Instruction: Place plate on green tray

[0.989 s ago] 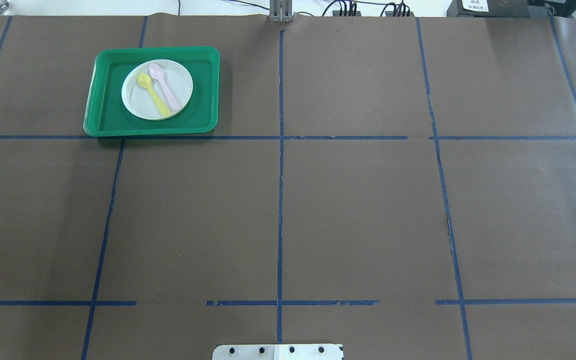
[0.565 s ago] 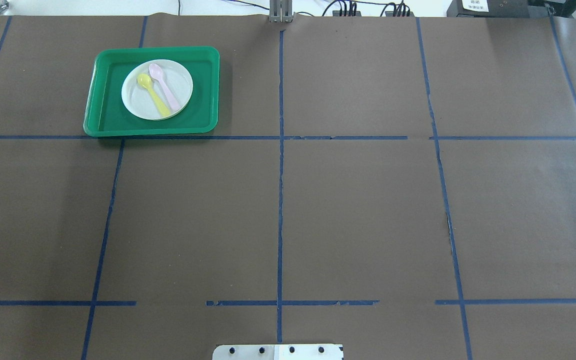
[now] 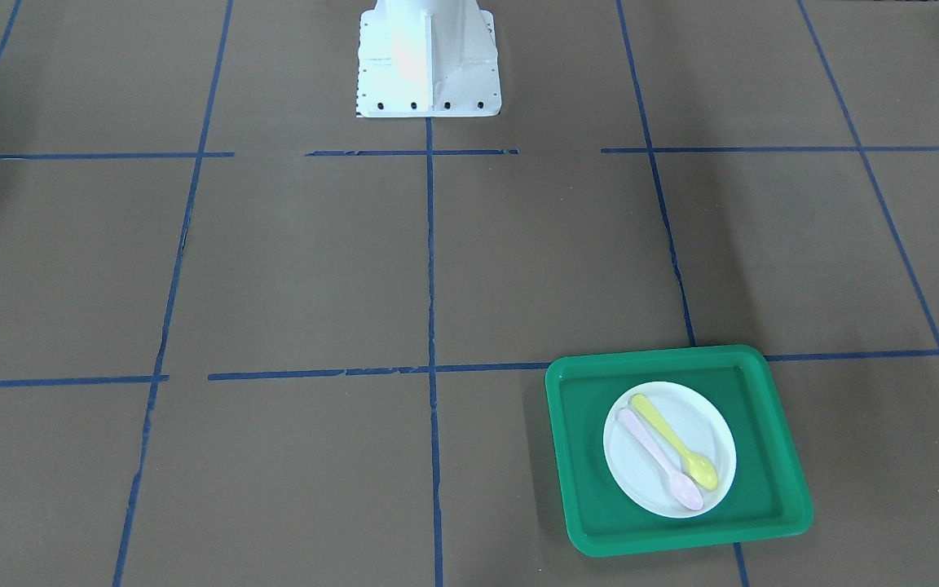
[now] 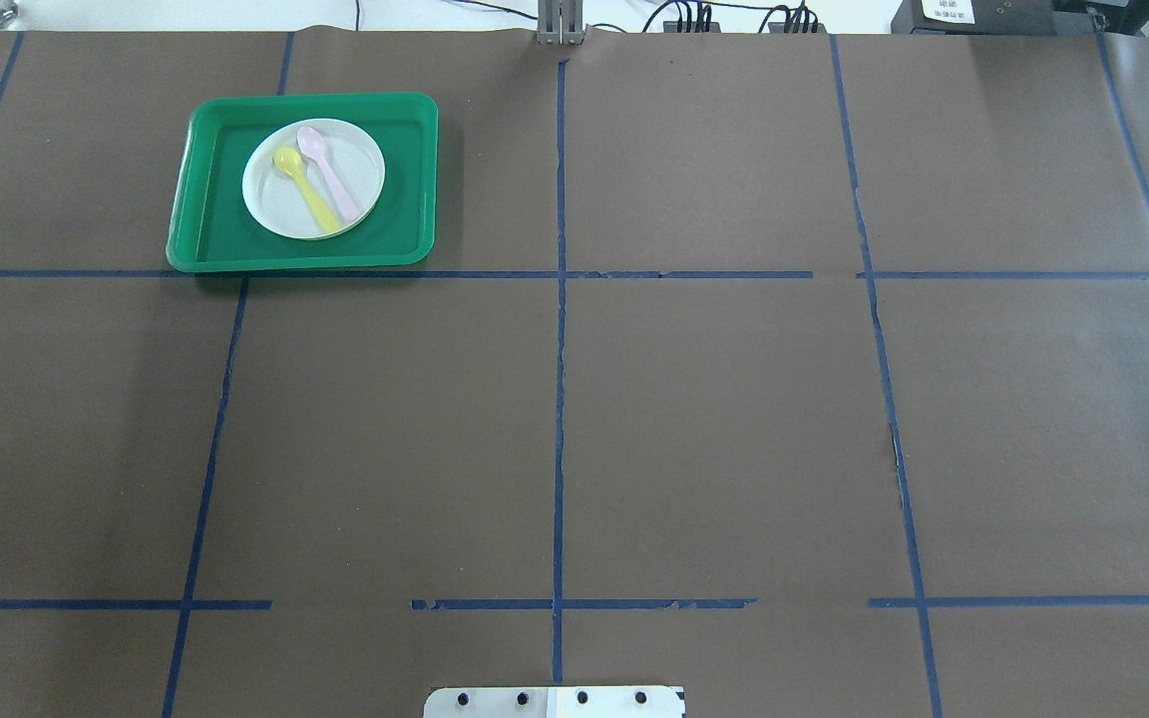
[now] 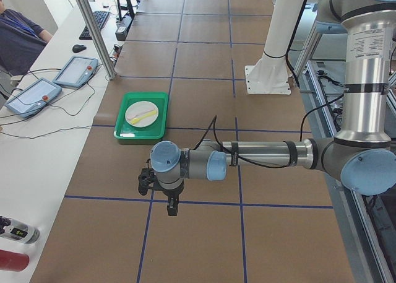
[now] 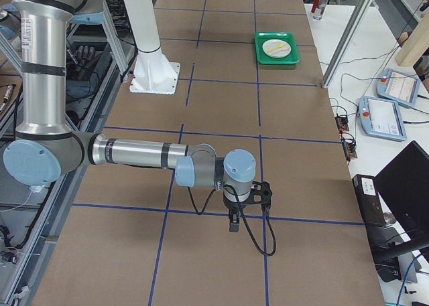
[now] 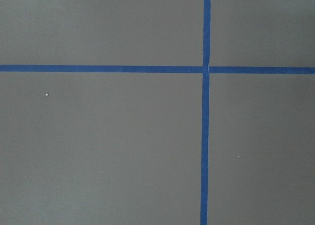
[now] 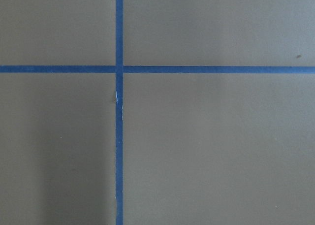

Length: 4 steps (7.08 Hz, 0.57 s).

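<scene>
The white plate (image 4: 363, 172) lies inside the green tray (image 4: 215, 234) at the far left of the table, also in the front-facing view, plate (image 3: 712, 430) and tray (image 3: 585, 456). A yellow spoon (image 4: 307, 195) and a pink spoon (image 4: 331, 176) lie on the plate. My left gripper (image 5: 172, 207) shows only in the exterior left view, well short of the tray (image 5: 124, 133), pointing down over the table. My right gripper (image 6: 232, 223) shows only in the exterior right view, far from the tray (image 6: 265, 58). I cannot tell whether either is open or shut.
Brown paper with blue tape lines covers the table. The robot's white pedestal (image 3: 427, 57) stands at the near middle edge. Teach pendants (image 5: 75, 70) and a metal post (image 5: 93, 29) are beside the table, with an operator (image 5: 15, 35) seated there.
</scene>
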Motion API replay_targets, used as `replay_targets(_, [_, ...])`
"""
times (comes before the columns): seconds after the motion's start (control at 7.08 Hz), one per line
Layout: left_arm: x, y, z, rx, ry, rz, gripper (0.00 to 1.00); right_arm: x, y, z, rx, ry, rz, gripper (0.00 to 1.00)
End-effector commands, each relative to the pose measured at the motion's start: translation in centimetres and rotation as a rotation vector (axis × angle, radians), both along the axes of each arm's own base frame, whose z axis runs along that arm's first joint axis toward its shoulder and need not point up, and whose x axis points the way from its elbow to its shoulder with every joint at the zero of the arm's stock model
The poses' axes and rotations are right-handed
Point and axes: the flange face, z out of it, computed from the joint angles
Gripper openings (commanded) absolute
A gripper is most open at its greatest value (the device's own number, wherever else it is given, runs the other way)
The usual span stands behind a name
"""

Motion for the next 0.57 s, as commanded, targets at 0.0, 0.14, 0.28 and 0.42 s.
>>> replay_targets(0.0, [0.00,-0.10,-0.20,0.004,-0.001,0.000,1.00,0.00,0.00,-0.02,0.000,0.000,0.000,1.00])
replay_targets(0.14, [0.01,-0.10,-0.27,0.004,0.001,0.000,1.00,0.00,0.09,0.12,-0.003,0.000,0.000,1.00])
replay_targets(0.28, [0.00,-0.11,-0.22,0.005,-0.001,0.000,1.00,0.00,0.01,0.05,-0.001,0.000,0.000,1.00])
replay_targets(0.42, [0.00,-0.13,-0.31,0.008,-0.001,0.000,1.00,0.00,0.01,0.05,0.000,0.000,-0.001,1.00])
